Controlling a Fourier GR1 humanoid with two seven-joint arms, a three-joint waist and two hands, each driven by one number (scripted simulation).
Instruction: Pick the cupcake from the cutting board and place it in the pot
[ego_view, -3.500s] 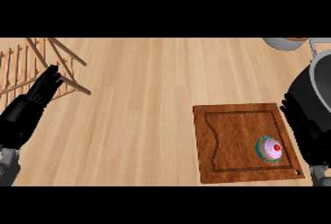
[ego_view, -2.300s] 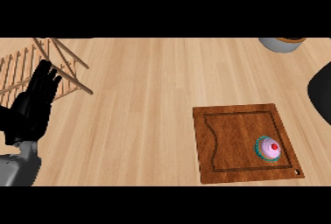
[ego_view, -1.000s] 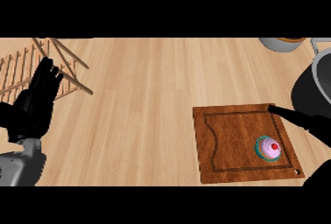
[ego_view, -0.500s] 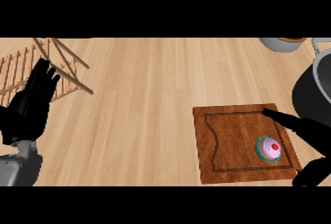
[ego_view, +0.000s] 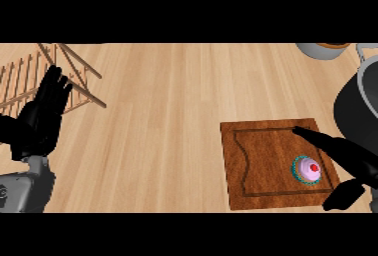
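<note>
A cupcake (ego_view: 309, 170) with pink frosting, a red dot and a teal wrapper sits on the right part of the brown cutting board (ego_view: 258, 160). My right hand (ego_view: 347, 157) comes in from the right edge, open, its straight fingers stretched over the board just above the cupcake and its thumb below it near the board's lower right corner. The dark pot (ego_view: 358, 102) shows partly at the right edge, beyond the board. My left hand (ego_view: 40, 117) rests open at the left, fingers up.
A wooden dish rack (ego_view: 44, 75) lies at the upper left behind my left hand. A grey bowl (ego_view: 325, 49) shows at the top right edge. The light wooden counter (ego_view: 162, 105) spreads between the rack and the board.
My right hand has come in from the right edge and moved left over the board, its fingers and thumb now on either side of the cupcake. The left hand has turned more upright.
</note>
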